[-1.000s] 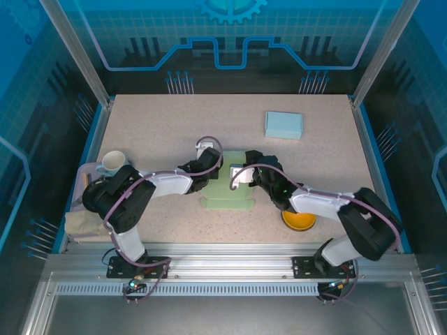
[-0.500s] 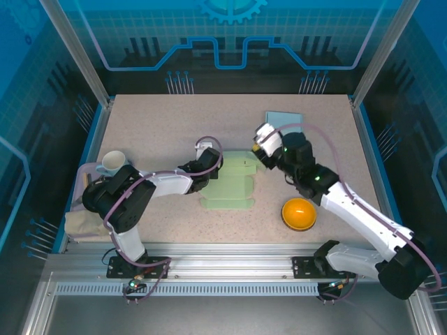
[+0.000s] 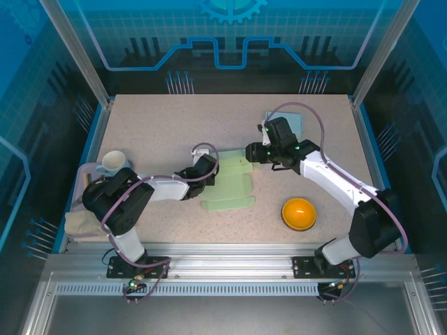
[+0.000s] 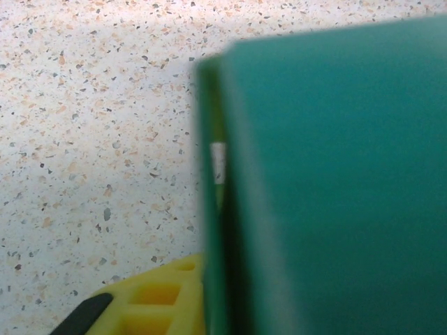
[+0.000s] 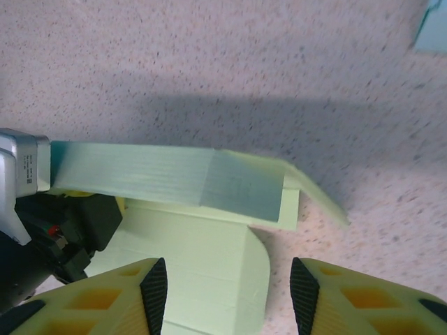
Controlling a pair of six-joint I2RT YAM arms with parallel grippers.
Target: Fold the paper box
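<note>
Speckled beige desk (image 3: 160, 132), blue-lit glass enclosure around it. Pale green paper box (image 3: 234, 188) sits mid-desk nearer the front edge, mostly flat, one flap raised. Left end effector (image 3: 211, 169) is pinching that flap. Right end effector (image 3: 250, 152) is wide and empty, and has backed off the box toward the far edge since a second ago.

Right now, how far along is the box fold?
Early. Done: one long flap of the paper box stands raised. In hand: left fingers pinch that flap's end; right fingers hover open above it. To do: the remaining panels lie flat, unfolded.
</note>
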